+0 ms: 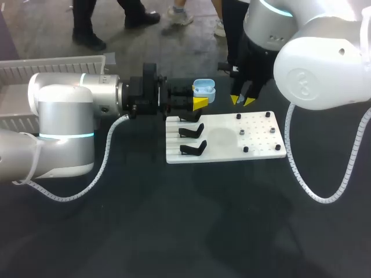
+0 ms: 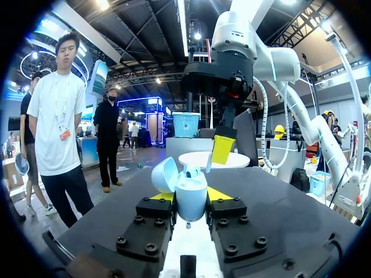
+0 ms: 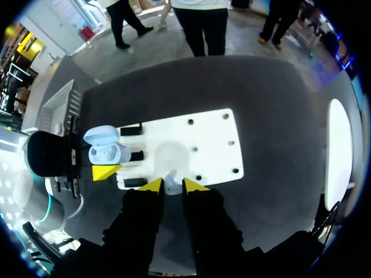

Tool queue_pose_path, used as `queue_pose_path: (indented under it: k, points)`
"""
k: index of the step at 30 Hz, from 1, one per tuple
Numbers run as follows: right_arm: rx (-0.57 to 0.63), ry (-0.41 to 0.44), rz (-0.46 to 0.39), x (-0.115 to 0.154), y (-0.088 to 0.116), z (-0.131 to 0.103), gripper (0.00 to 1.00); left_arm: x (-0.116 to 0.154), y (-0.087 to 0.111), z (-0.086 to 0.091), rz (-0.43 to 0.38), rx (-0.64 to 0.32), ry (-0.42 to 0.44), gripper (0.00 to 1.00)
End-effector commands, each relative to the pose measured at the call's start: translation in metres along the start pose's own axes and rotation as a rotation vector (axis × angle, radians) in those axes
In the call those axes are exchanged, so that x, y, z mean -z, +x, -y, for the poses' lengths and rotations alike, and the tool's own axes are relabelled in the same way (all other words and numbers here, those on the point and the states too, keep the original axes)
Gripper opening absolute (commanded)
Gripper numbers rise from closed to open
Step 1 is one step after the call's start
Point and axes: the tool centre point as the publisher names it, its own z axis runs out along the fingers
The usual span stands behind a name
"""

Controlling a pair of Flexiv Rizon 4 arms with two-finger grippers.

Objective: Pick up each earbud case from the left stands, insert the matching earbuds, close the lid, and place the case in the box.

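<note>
**Q:** Status of both arms?
**A:** My left gripper [image 2: 191, 200] is clamped on the case [image 1: 204, 91], lid open, off the board's [image 1: 261, 145] 11 o'clock corner. My right gripper [image 3: 173, 186] is pinched on an earbud [image 3: 169, 180], at the case's 3 o'clock.

**Q:** Risks?
**A:** The pinch looks thin, so the bud may twist or drop. If it is misaligned with its well, it could jam. My tips could also knock the lid and shift the case.

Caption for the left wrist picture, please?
Left gripper grips the open blue earbud case; right gripper holds an earbud close by.
</note>
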Motion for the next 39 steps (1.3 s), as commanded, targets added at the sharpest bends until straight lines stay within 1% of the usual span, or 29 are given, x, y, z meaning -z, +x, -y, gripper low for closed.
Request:
queue_pose_path:
  k: [1, 3, 4, 5, 6, 8, 9, 11, 17, 19, 22, 29, 32, 34, 35, 39]
  points:
    - [0.035, 0.004, 0.003, 0.003, 0.001, -0.005, 0.00, 0.000, 0.000, 0.000, 0.001, -0.001, -0.002, 0.00]
    - [0.109, 0.033, 0.001, 0.010, 0.004, -0.012, 0.00, 0.000, 0.000, 0.000, 0.001, -0.001, -0.002, 0.00]
    - [0.165, 0.070, 0.003, 0.017, 0.008, -0.019, 0.00, 0.000, 0.000, 0.000, 0.001, -0.001, -0.002, 0.00]
    - [0.213, 0.077, -0.003, 0.022, 0.011, -0.023, 0.00, 0.000, 0.000, 0.000, 0.001, -0.001, -0.002, 0.00]
    - [0.249, 0.067, -0.002, 0.028, 0.014, -0.028, 0.00, 0.000, 0.000, 0.000, 0.001, -0.001, -0.002, 0.00]
    - [0.337, 0.085, -0.016, 0.037, 0.019, -0.037, 0.00, 0.000, 0.000, 0.000, 0.001, -0.001, -0.002, 0.00]
    - [0.354, 0.080, -0.019, 0.040, 0.020, -0.040, 0.00, 0.000, 0.000, 0.000, 0.001, -0.001, -0.002, 0.00]
    - [0.441, 0.069, -0.025, 0.051, 0.025, -0.051, 0.00, 0.000, 0.000, 0.000, 0.001, -0.001, -0.002, 0.00]
    - [0.556, 0.070, -0.048, 0.061, 0.026, -0.070, 0.00, 0.000, 0.000, 0.000, 0.001, -0.001, -0.002, 0.00]
    - [0.589, 0.052, -0.068, 0.061, 0.024, -0.075, 0.00, 0.000, 0.000, 0.000, 0.001, -0.001, -0.002, 0.00]
    - [0.607, 0.068, -0.083, 0.059, 0.021, -0.083, 0.00, 0.000, 0.000, 0.000, 0.001, -0.001, -0.002, 0.00]
    - [0.623, 0.044, -0.119, 0.048, 0.009, -0.097, 0.00, 0.000, 0.000, 0.000, 0.001, -0.001, -0.002, 0.00]
    - [0.614, 0.034, -0.137, 0.042, 0.003, -0.100, 0.00, 0.000, 0.000, 0.000, 0.001, -0.001, -0.002, 0.00]
    - [0.598, 0.046, -0.127, 0.040, 0.000, -0.100, 0.00, 0.000, 0.000, 0.000, 0.001, -0.001, -0.002, 0.00]
    - [0.613, 0.030, -0.133, 0.040, 0.001, -0.101, 0.00, 0.000, 0.000, 0.000, 0.001, -0.001, -0.002, 0.00]
    - [0.613, 0.030, -0.133, 0.040, 0.001, -0.101, 0.00, 0.000, 0.000, 0.000, 0.001, -0.001, -0.002, 0.00]
